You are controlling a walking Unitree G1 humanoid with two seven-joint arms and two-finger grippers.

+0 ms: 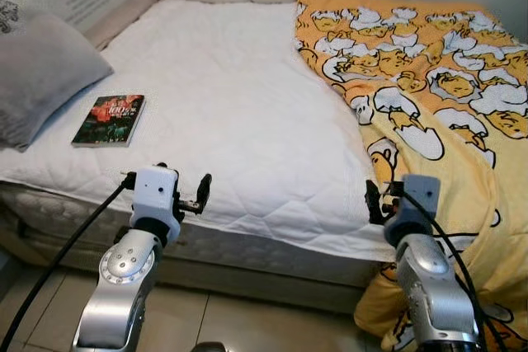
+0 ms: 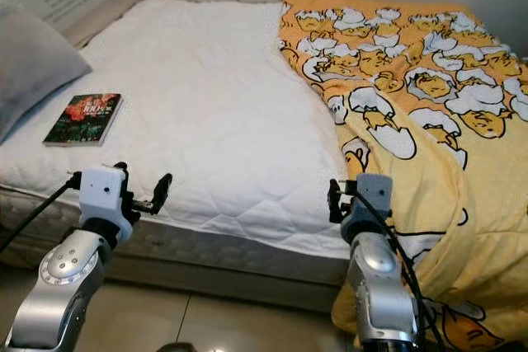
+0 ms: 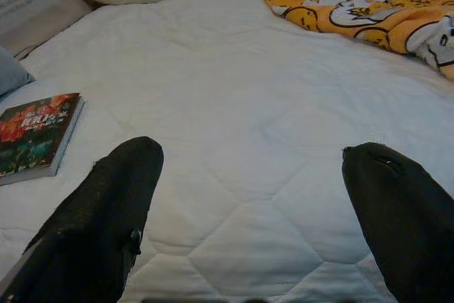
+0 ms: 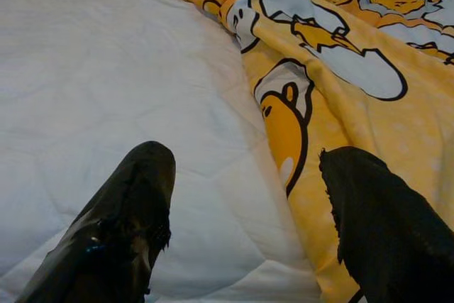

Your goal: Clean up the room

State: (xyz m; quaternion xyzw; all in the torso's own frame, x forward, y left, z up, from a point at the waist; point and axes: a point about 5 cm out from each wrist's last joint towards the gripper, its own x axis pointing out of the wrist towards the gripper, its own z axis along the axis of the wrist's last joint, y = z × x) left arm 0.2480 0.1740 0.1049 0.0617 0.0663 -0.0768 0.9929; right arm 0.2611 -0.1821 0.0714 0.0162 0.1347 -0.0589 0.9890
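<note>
A book [image 1: 109, 119] lies flat on the white bed [image 1: 239, 113], near the left edge beside a grey pillow [image 1: 37, 80], its long axis running away from the robot. The left gripper [image 1: 200, 193] hovers at the bed's near edge, fingers wide open and empty; the book sits ahead and to its left, the nearer arm's reach. The right gripper [image 1: 371, 201], also open and empty, points at the yellow blanket [image 1: 437, 80] edge.
</note>
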